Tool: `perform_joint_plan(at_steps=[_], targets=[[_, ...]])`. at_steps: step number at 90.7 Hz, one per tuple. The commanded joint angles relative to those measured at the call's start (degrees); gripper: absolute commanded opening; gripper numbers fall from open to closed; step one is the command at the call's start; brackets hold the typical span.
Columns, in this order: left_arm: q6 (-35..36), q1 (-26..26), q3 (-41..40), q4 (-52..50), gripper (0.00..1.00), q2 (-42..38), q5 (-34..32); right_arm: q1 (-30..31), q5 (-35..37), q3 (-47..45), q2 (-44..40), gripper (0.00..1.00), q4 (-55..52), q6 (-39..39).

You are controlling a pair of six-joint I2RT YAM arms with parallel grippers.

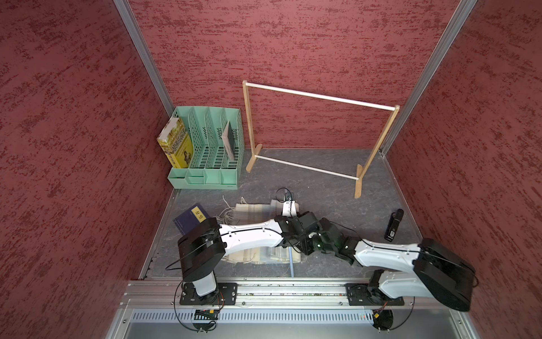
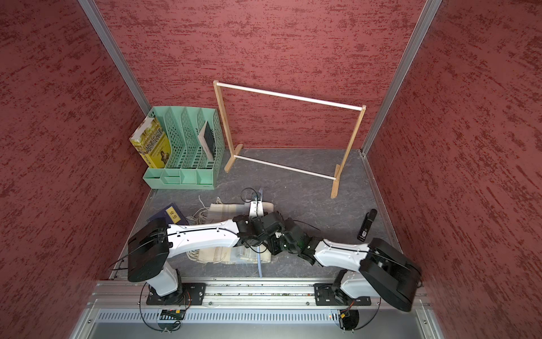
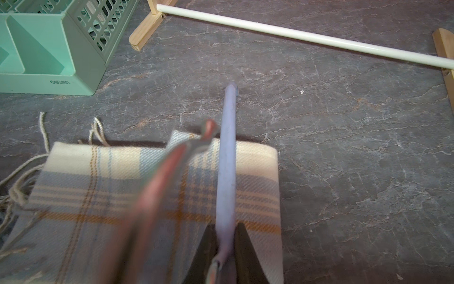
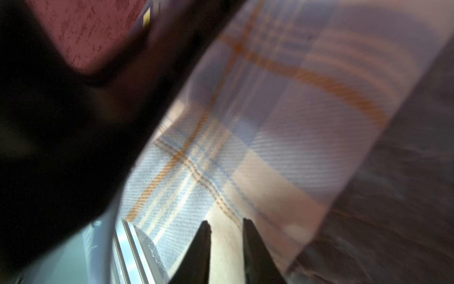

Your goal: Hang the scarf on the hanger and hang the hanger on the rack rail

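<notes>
Closest to view, the left gripper [image 3: 226, 225] has its two dark fingers clamped on the hanger [image 3: 227, 159], a pale blue bar running out ahead of the fingertips. The scarf [image 3: 110, 186] lies folded flat on the grey table [image 3: 356, 159] beneath that bar. The right gripper [image 4: 226, 220] hangs over the scarf, fingers slightly parted, gripping nothing.

mottled red walls [image 1: 293, 44], grey marbled floor [image 1: 322, 190], wooden rack [image 1: 319, 96], mint file organiser [image 1: 225, 177] in the corner
</notes>
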Motion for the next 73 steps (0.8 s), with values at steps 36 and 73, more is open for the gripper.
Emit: perform_joint_plan(at_steps=[36,73], targets=[[4.42,3.60,9.81,6.11,0.00,11.37,6.55,5.93,22.01,-1.41,-31.48,0.60,-39.59,10.03],[7.02,3.73,21.93,-0.32,0.00,17.78,8.43,21.55,40.18,9.22,-13.34,0.63,-44.14,17.43]])
